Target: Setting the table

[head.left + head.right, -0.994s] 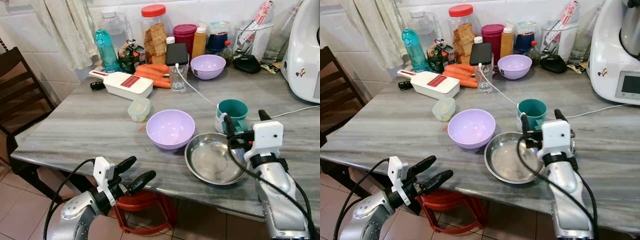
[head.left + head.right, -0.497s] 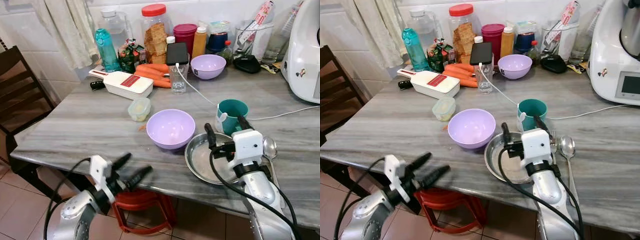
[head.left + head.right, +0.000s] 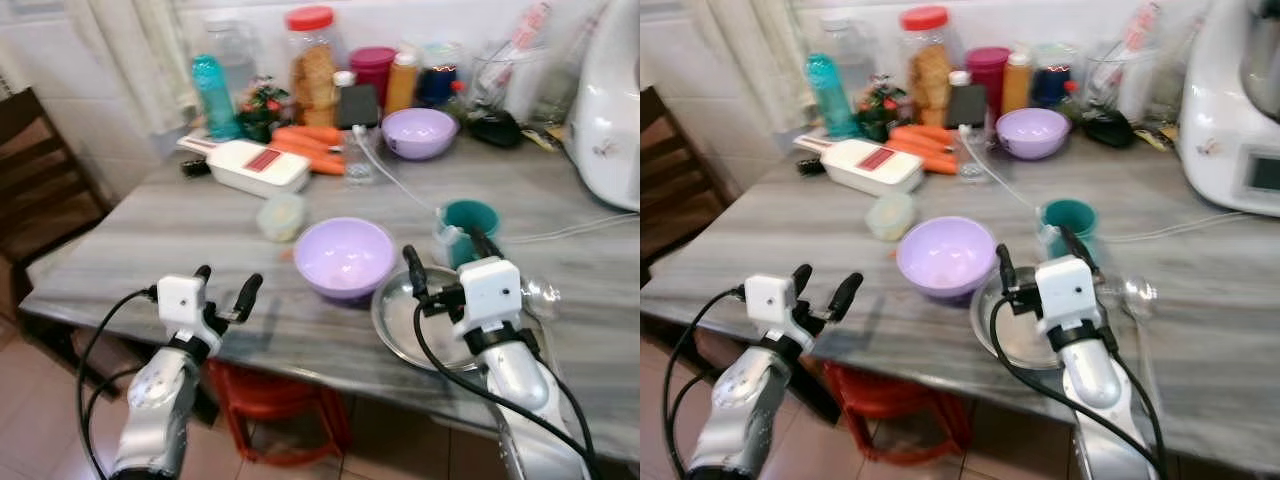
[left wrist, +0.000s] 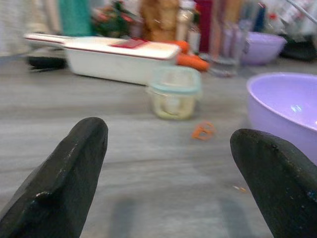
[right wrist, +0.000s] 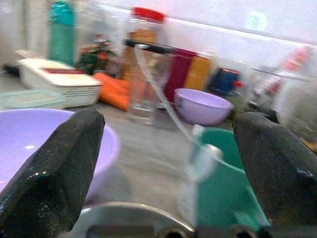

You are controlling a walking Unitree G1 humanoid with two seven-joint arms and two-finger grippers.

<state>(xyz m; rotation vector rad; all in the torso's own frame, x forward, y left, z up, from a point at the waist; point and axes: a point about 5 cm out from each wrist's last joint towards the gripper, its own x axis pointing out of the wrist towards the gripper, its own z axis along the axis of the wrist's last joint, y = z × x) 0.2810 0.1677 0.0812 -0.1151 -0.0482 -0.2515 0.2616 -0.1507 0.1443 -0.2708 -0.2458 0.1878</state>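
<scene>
Left eye view: the left gripper [image 3: 222,288] is held at the near table [image 3: 150,240] edge, fingers spread, nothing between them. The right gripper [image 3: 442,262] is poised over the steel plate [image 3: 400,322], fingers likewise apart and empty.
Spoon: a spoon [image 3: 541,296] is seen just right of the plate, bowl end toward the teal mug [image 3: 468,222], handle in view just right of the right arm.
Right eye view: the lilac bowl [image 3: 945,255] is set touching the plate's left rim; the plate lies directly under the right gripper.
Left wrist view: a small lidded tub [image 4: 175,92] and an orange scrap [image 4: 203,131] are framed ahead between wide-open fingers [image 4: 64,178]; the lilac bowl sits off to one side.
Right wrist view: the mug is lined up ahead, between bowl and far finger [image 5: 277,163].
Key relation: the spoon's long axis is judged to run toward the robot; the right arm is plainly the nearer one.
</scene>
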